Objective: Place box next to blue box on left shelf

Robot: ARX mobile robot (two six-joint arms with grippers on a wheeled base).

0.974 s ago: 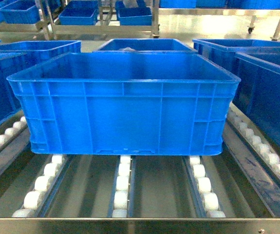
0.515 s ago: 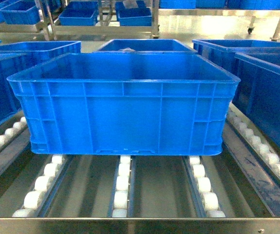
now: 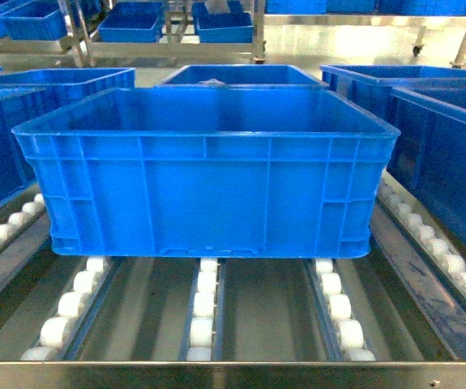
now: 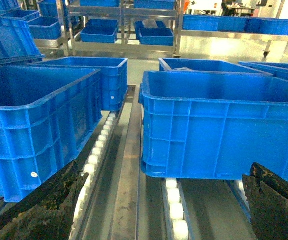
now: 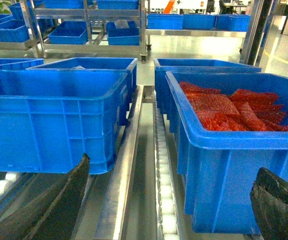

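The box (image 3: pixel 208 170) is a large bright blue open-top crate resting on the white rollers of the middle lane of the left shelf (image 3: pixel 233 374), set back from the metal front lip. It also shows in the left wrist view (image 4: pixel 224 125) and the right wrist view (image 5: pixel 48 120). A blue box (image 4: pixel 33 125) stands in the lane to its left, with a steel rail between them. My left gripper (image 4: pixel 159 210) is open, low in front of that rail, holding nothing. My right gripper (image 5: pixel 169 210) is open and empty too, before the box's right corner. Neither gripper shows in the head view.
A blue crate (image 5: pixel 234 150) filled with red bags (image 5: pixel 229 107) sits in the lane to the right. More blue crates (image 3: pixel 241 74) stand behind in each lane. Steel racks (image 3: pixel 168 32) with crates stand across the aisle.
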